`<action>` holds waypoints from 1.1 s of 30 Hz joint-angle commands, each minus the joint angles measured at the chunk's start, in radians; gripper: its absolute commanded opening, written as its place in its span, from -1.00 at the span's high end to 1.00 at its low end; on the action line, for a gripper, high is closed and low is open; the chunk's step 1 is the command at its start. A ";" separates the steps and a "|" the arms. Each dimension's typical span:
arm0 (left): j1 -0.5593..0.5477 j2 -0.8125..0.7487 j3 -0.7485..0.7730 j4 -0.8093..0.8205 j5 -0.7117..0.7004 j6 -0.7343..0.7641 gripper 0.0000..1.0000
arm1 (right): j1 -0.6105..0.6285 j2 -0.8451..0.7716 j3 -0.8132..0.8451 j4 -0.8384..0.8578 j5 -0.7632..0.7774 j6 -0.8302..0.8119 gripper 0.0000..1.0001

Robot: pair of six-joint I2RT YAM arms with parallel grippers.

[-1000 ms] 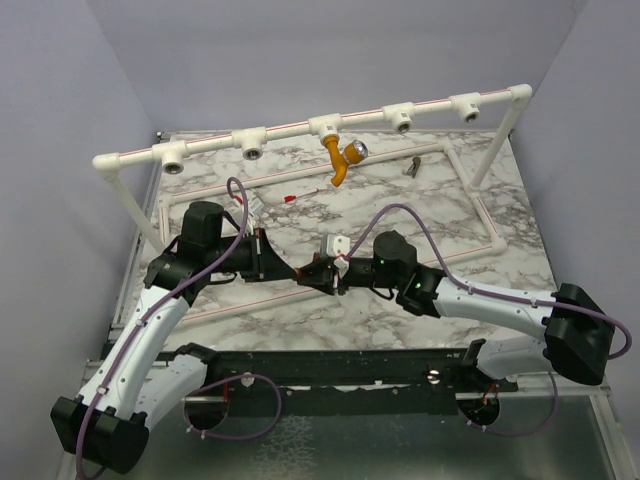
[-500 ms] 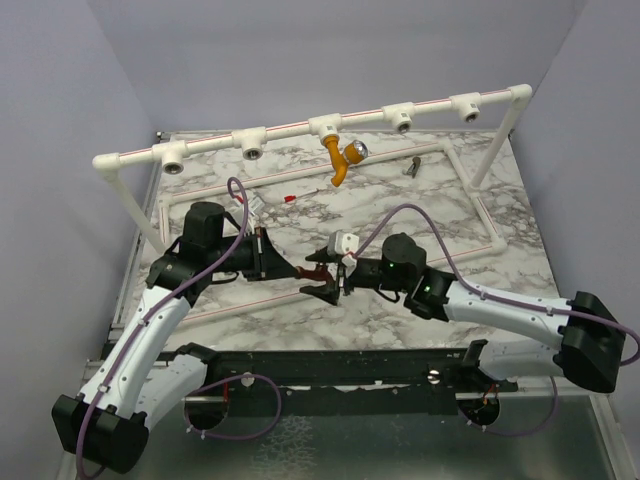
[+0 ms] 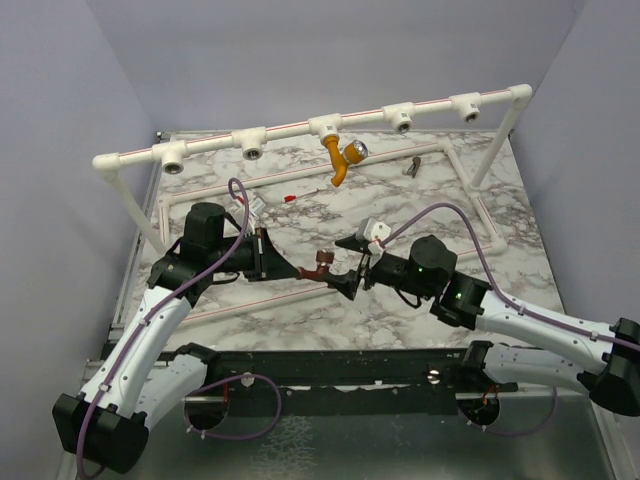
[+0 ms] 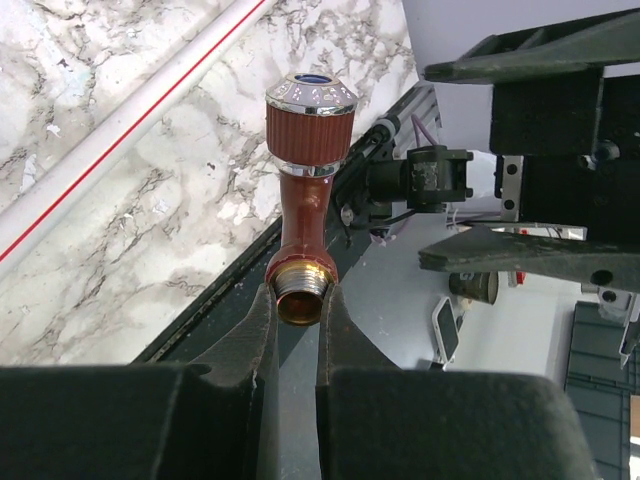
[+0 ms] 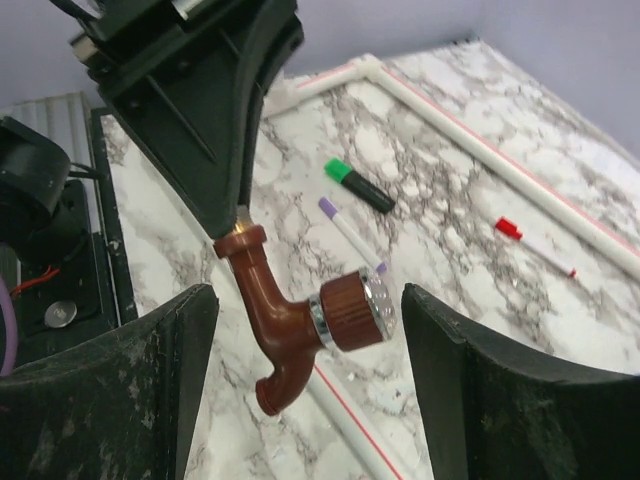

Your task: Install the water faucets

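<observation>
Two faucets: brown faucet (image 5: 300, 325) pinched in left end effector (image 4: 297, 303), orange faucet (image 3: 343, 160) on pipe (image 3: 290, 128); right end effector (image 3: 348, 265) spread.

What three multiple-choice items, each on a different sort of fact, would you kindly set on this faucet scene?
1. Where is the orange-yellow faucet?
A. lying on the marble table
B. hanging from the middle fitting of the white pipe rail
C. on the rail's far-right fitting

2. What colour is the faucet that the left gripper holds?
A. green
B. white
C. reddish-brown

3. How does the right gripper stand?
A. jaws open, either side of that faucet, clear of it
B. jaws shut on that faucet
C. jaws shut on a pen

Answers:
1 B: it hangs spout-down under the rail's centre outlet.
2 C: the left wrist view shows its red-brown body, pinched at the threaded end.
3 A: the right wrist view shows gaps on both sides of the faucet.
</observation>
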 commanded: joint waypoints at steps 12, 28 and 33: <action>-0.005 -0.008 0.017 0.118 0.100 -0.014 1.00 | -0.290 -0.060 0.041 -0.269 -0.277 0.442 -0.59; -0.005 -0.043 0.005 0.376 0.185 -0.145 1.00 | -0.388 -0.003 -0.087 0.244 -0.619 0.885 -0.58; -0.005 -0.055 -0.009 0.477 0.210 -0.207 1.00 | -0.388 0.008 -0.107 0.358 -0.633 0.963 -0.55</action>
